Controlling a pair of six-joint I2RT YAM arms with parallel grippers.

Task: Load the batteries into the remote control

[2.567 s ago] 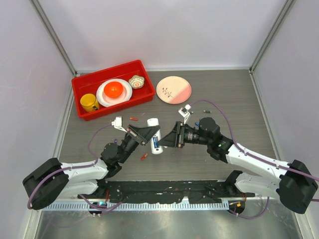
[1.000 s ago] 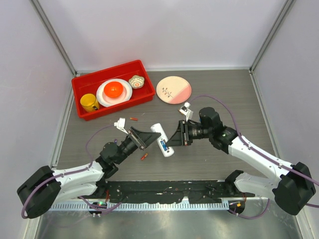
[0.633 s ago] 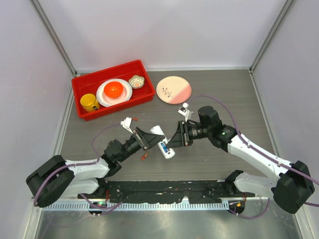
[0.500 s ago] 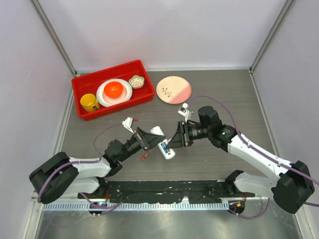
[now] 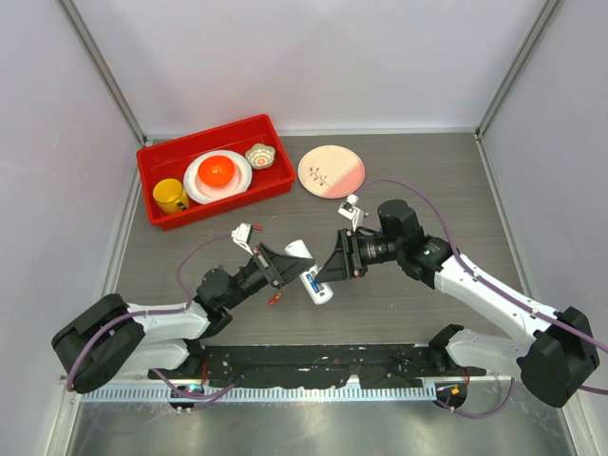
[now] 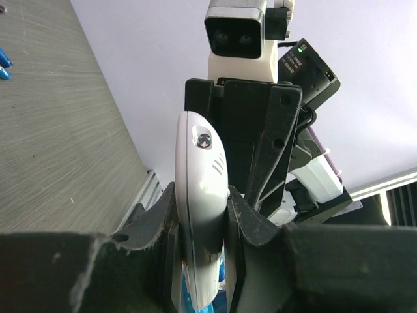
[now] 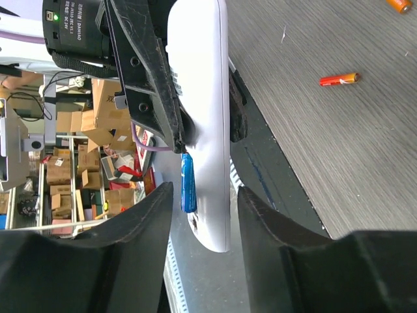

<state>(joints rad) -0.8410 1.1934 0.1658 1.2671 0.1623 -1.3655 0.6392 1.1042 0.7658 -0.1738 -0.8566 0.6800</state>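
My left gripper (image 5: 291,267) is shut on the white remote control (image 5: 308,270) and holds it above the table, battery bay side showing. A blue battery (image 5: 310,282) sits in the bay. In the left wrist view the remote (image 6: 199,189) stands between my fingers with the blue cell (image 6: 189,295) at its base. My right gripper (image 5: 329,269) is open, its jaws either side of the remote's free end (image 7: 207,130) and the blue battery (image 7: 187,182), not touching. Orange-red batteries lie loose on the table (image 5: 274,299) (image 5: 255,227) (image 7: 339,79).
A red bin (image 5: 152,157) at the back left holds a yellow cup (image 5: 171,196), a white plate with an orange item (image 5: 218,172) and a small bowl (image 5: 259,155). A pink plate (image 5: 331,171) lies beside it. Blue cells (image 6: 3,64) lie on the table.
Since 2.6 s ago the remote and both grippers have shifted slightly right. Over the last second the left arm has reposed a little; the remote stays held and the right jaws stay open.
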